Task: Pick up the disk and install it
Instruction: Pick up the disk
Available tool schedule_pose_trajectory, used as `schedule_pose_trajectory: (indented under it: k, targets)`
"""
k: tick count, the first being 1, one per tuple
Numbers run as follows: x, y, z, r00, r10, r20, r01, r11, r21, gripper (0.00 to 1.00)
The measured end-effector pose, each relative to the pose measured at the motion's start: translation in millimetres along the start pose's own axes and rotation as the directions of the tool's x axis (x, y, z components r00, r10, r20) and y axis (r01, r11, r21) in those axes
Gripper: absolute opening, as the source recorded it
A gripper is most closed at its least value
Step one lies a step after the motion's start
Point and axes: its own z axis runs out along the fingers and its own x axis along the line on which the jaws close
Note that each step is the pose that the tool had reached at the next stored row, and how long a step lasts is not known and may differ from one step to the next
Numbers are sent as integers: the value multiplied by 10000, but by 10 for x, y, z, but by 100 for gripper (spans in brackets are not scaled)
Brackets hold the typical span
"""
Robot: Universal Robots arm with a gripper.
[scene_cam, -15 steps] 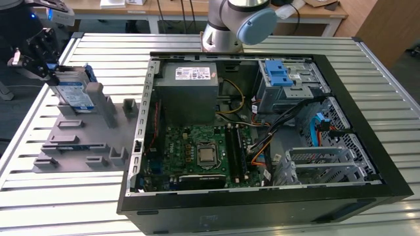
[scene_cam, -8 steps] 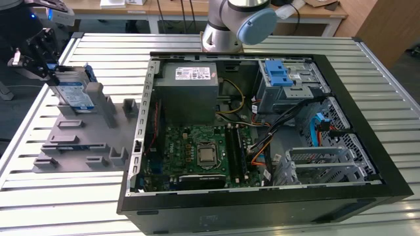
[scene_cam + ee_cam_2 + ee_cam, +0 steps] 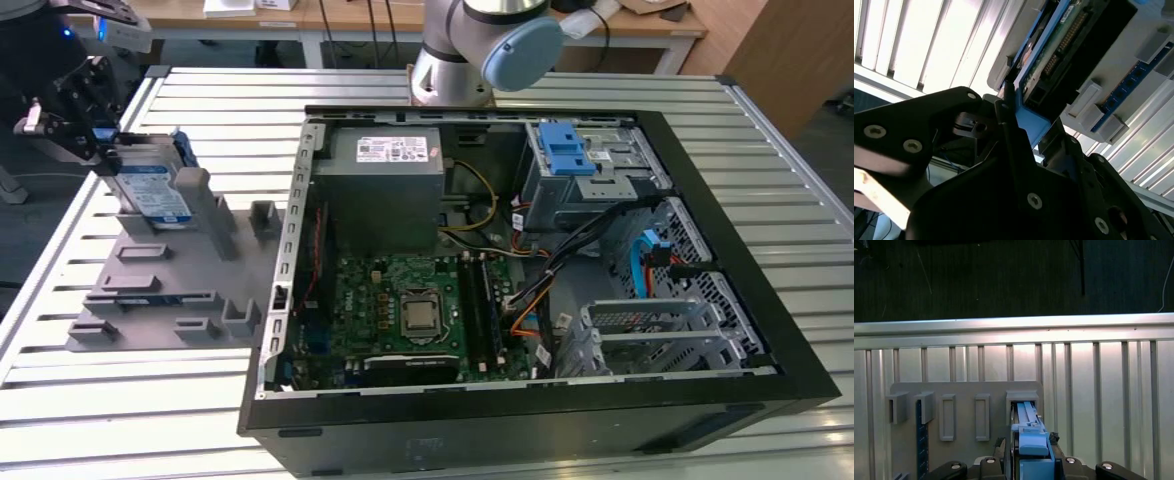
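Note:
The disk (image 3: 150, 190), a silver drive with a white-and-blue label in a blue carrier bracket, stands on edge in a slot of the grey holder plate (image 3: 174, 290) at the exterior view's left. My black gripper (image 3: 100, 140) sits at its upper end. In the first wrist view the blue bracket of the disk (image 3: 1026, 415) lies between the two fingers of the gripper (image 3: 1029, 445), which are closed against it. The second wrist view shows the disk (image 3: 1054, 50) edge-on, its circuit-board side in sight, with the gripper (image 3: 1024, 125) clamped on the blue bracket.
An open black computer case (image 3: 747, 330) lies on the slatted metal table (image 3: 120, 420), holding a grey power-supply box (image 3: 387, 180), a motherboard (image 3: 400, 310) and a metal drive cage with blue latches (image 3: 581, 160). The arm's base (image 3: 461, 50) stands behind the case.

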Motion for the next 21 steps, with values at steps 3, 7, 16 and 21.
schedule_pose_trajectory:
  k: [3, 7, 16, 21]
  targets:
    - [0, 0, 0, 10000, -2, 0, 2, 10000, 0, 44]
    - [0, 0, 0, 10000, -5, 0, 5, 10000, 0, 43]
    - [0, 0, 0, 10000, -11, 0, 11, 10000, 0, 36]
    - [0, 0, -18, 10000, -11, 0, 11, 10000, 0, 36]
